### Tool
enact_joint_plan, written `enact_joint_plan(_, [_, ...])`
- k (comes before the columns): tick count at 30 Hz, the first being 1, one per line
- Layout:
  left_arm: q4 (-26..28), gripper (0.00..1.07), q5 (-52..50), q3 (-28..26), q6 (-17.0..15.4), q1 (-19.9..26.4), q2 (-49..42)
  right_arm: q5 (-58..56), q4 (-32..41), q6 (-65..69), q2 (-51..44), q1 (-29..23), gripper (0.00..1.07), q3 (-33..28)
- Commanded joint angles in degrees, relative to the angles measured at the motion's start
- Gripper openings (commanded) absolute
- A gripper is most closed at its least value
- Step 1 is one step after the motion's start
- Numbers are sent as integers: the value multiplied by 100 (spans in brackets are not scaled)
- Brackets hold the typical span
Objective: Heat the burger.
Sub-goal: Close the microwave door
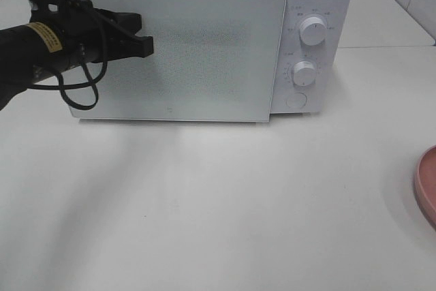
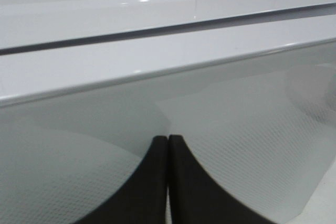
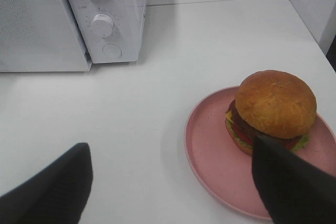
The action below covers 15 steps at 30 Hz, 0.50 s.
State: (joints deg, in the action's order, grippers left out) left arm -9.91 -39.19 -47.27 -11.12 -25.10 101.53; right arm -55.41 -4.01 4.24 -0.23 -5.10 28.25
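Nearest, over the desk's point(image 1: 204, 223) right edge: right gripper point(image 3: 173, 182) spread wide, holding nothing, its two dark fingers point(image 3: 50, 187) apart above the tabletop, one fingertip overlapping the near side of the burger point(image 3: 273, 109) in the wrist view; contact not clear from there. Burger upright on a pink plate point(image 3: 210, 153), toward the plate's far side, bun on top, red, yellow and green layers showing beneath. Only a sliver of that plate point(image 1: 426, 185) seen from the high camera, cut off at the right edge; burger itself outside that view, right arm too.

Between plate and microwave: bare white desk, nothing standing in the way.

Farther back, centre of the desk toward its rear edge: white microwave point(image 1: 320, 5), door point(image 1: 197, 52) facing forward and standing slightly proud of the body, a dark gap visible along its top from the left wrist camera. Two round knobs point(image 1: 313, 31) and a round button stacked on the control panel at the microwave's right side.

At the door's upper left part: left arm reaching in from the left, roughly level, cable looping beneath it, yellow label on the forearm. Left gripper point(image 1: 144, 44) pinched fully together, fingers point(image 2: 157, 182) pressed side by side, empty, tips pointing across the door's front at or just in front of the dotted glass; touching or not, unclear.

Behind the microwave: more pale surface and a tiled wall.
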Motion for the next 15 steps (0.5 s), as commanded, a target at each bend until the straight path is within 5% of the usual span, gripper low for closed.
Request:
enact_joint_plan(1, [201,0,132,-264,-11,-201,120,40,17,-6,-172,40,74,-6])
enact_joint_plan(15, [395,0,550,-1031,-11,-527,504,40,17,0,-172,40,74,-6])
